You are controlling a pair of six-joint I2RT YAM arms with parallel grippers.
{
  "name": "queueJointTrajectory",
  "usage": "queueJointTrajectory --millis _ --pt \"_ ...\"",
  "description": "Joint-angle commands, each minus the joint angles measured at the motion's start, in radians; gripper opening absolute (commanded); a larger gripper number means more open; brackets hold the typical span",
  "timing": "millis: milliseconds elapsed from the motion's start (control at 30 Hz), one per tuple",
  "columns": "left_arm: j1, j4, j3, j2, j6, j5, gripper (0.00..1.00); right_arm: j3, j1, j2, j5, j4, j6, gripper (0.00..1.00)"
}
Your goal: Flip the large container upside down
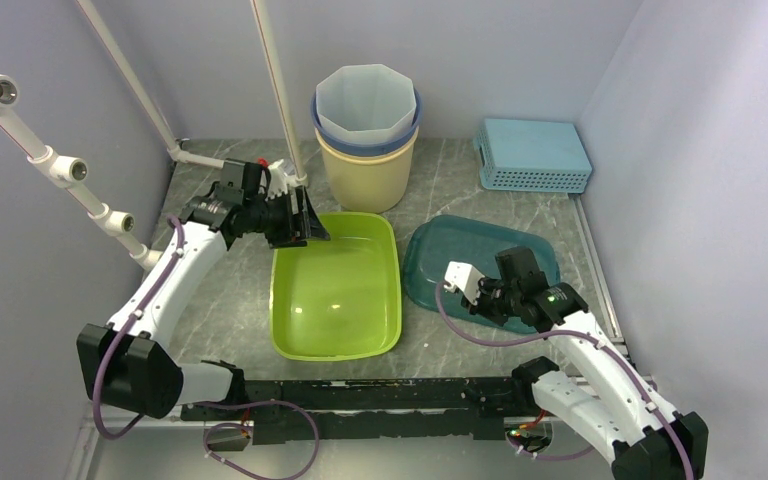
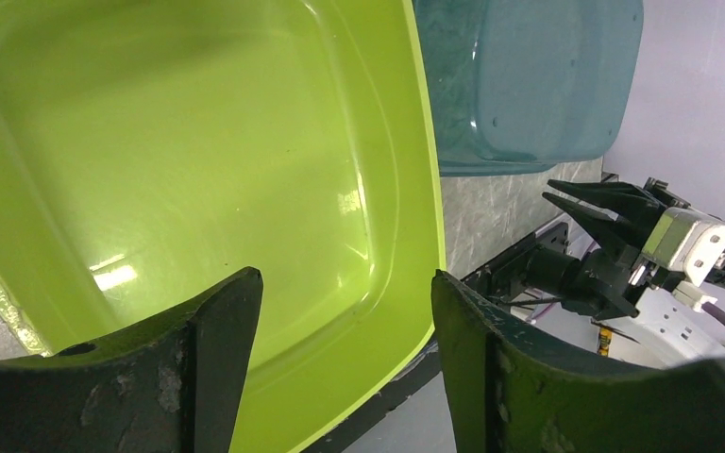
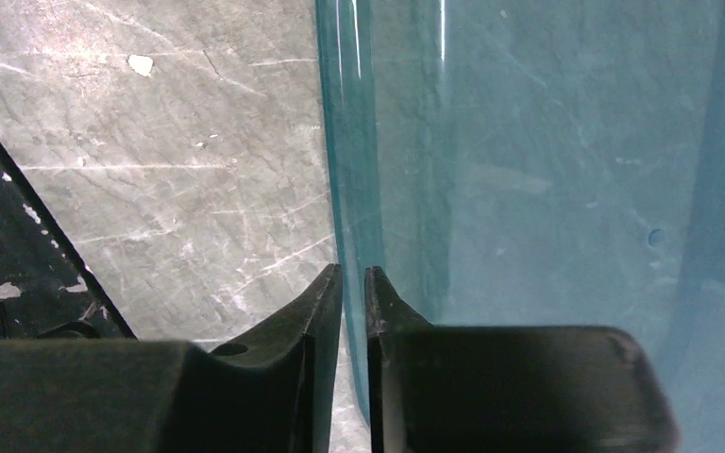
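Left gripper [image 1: 309,224] wide open, holding nothing, over far-left rim of upright green tub [image 1: 335,300] at mid-table, right gripper [image 3: 354,283] nearly closed at near rim of upside-down teal tub [image 1: 465,250] just right of it (can't tell if still pinching).

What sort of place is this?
Probably a robotics lab test booth: plain walls enclose a marbled table, left arm and right arm bolted at its edge, green basin and teal basin as props.
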Motion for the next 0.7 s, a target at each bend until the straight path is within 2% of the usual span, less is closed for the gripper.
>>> queueJointTrajectory --millis 0,133,233,267,367,433,500,600,667 --pt "-0.002 0.034 0.006 0.013 0.009 0.044 0.71 0.022 0.004 0.003 -0.007 0.007 0.013 0.2" --pt "-0.003 0.061 0.012 0.02 0.004 0.078 0.71 0.065 0.004 -0.009 0.03 0.036 0.081 0.24" --pt "-0.022 0.081 0.034 0.039 -0.004 0.094 0.72 0.096 0.004 -0.045 0.14 0.142 0.248 0.41" --pt "-0.036 0.08 0.049 0.05 -0.002 0.086 0.72 0.106 0.005 -0.056 0.213 0.193 0.333 0.51" --pt "-0.12 0.067 0.102 0.094 0.01 0.04 0.73 0.152 0.002 -0.051 0.542 0.304 0.679 0.79" --pt "-0.172 0.059 0.134 0.126 0.009 0.003 0.74 0.228 -0.002 0.004 0.68 0.251 0.876 0.86" --pt "-0.218 0.066 0.161 0.154 0.003 -0.027 0.76 0.319 -0.003 0.085 0.751 0.121 1.115 0.89" --pt "-0.283 0.081 0.201 0.201 -0.006 -0.061 0.77 0.397 -0.006 0.171 0.762 -0.053 1.387 0.9" --pt "-0.327 0.08 0.232 0.241 -0.001 -0.082 0.78 0.409 -0.012 0.196 0.721 -0.11 1.551 0.96"
